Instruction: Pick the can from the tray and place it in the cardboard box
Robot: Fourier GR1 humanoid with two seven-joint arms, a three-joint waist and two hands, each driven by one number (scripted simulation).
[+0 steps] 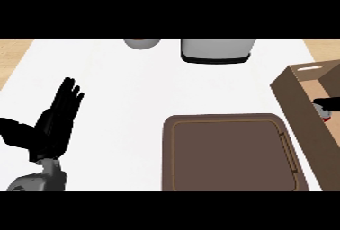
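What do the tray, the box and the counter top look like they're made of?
The tray looks like dark brown plastic or finished wood: smooth, matte, with a thin lighter line inside its rim; which one is unclear. The cardboard box is flat tan-brown and dull, with a cut-out handle slot, fitting cardboard. The counter is plain white and smooth, perhaps laminate or stone, with a light wood-coloured surface past its corners.

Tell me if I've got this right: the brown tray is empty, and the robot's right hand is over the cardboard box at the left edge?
Not quite. The head view shows the cardboard box at the right edge, not the left. The tray is empty, and the right hand is over the box.
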